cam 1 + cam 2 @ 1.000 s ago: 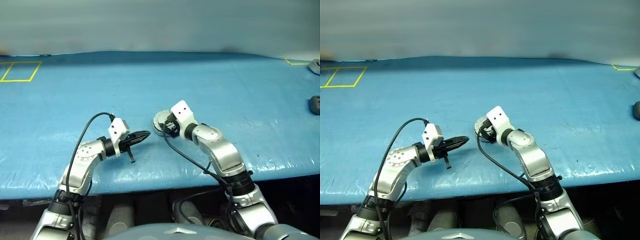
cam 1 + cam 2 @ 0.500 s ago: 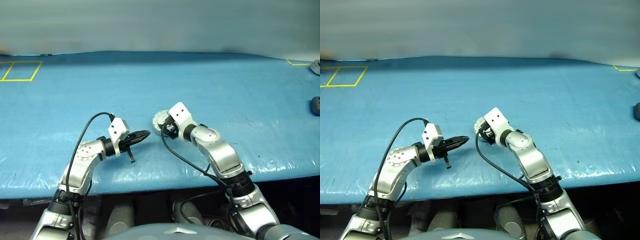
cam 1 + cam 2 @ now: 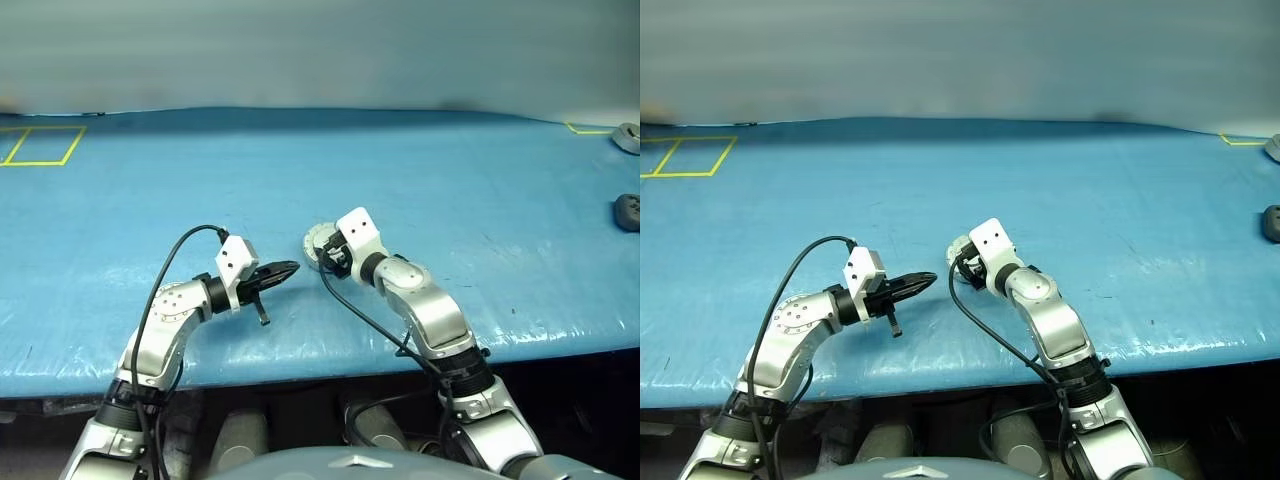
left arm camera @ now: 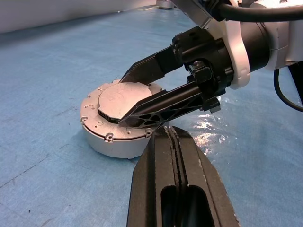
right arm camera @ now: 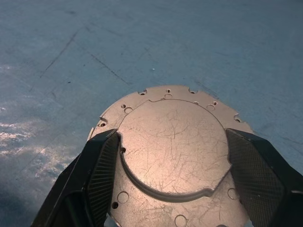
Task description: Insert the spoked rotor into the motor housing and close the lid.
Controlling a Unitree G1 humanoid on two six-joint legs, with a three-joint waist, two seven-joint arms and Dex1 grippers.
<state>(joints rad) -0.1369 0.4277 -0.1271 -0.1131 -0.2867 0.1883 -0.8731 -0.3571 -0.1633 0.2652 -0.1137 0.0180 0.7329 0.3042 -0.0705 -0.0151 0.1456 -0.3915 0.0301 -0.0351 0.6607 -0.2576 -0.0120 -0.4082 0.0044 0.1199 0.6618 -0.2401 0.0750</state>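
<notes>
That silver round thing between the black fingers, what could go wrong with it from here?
The right gripper straddles the lid, which already lies flat on the motor housing. Its fingers sit at the lid's rim, so squeezing or lifting might pop the lid open again or drag the housing across the blue table. The shut left gripper waits nearby; the two could bump.

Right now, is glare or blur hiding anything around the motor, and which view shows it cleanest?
Left wrist view: bright glare on the blue table cover beside the motor housing; the lid reads clearly. Right wrist view: sharp scratched lid between the right gripper fingers, glare patch on the cover. Head views: hazy background, housing largely hidden by that gripper.
</notes>
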